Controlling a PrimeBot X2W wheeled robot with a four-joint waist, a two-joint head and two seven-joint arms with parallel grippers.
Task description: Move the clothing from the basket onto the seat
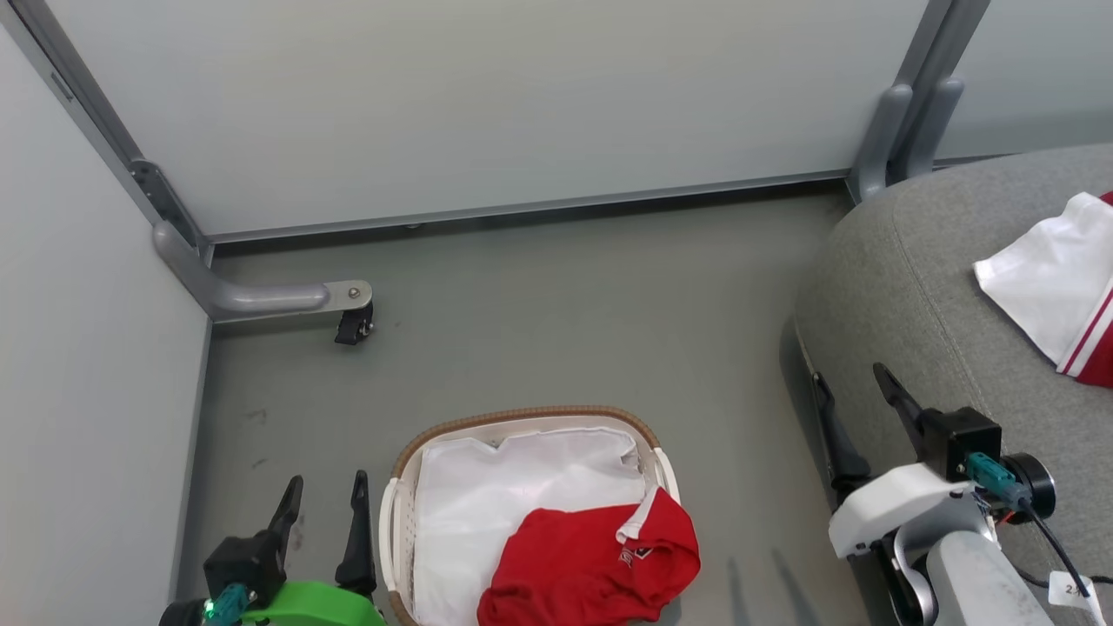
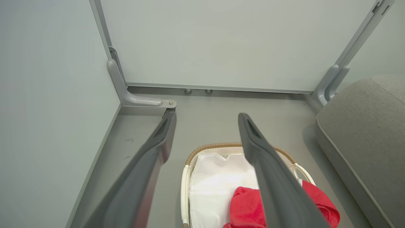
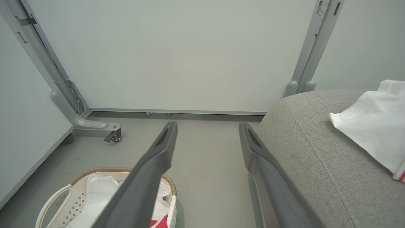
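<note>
Head view. Red clothing [image 1: 600, 565] lies bunched at lower centre, in the lower right part of the basket [image 1: 522, 416], one fold over the rim. Left gripper [image 1: 329, 478], lower left, and right gripper [image 1: 848, 376], lower right beside the seat [image 1: 913, 287], both have fingers spread, holding nothing. Suggested grasp: descend on the thickest fold, clear of the white liner [image 1: 487, 496], then lift high before swinging right.

1. A pale back panel [image 1: 487, 104] and a left panel [image 1: 78, 348] meet at a corner.
2. Grey metal posts frame them: a left post [image 1: 165, 204] in the corner, and right posts [image 1: 900, 122].
3. A curved foot [image 1: 261, 298] runs from the left post along the floor and ends in a black caster [image 1: 354, 326].
4. The floor [image 1: 565, 322] is flat grey, with faint scuffs [image 1: 256, 417] near the left panel.
5. The light is soft and even.
</note>
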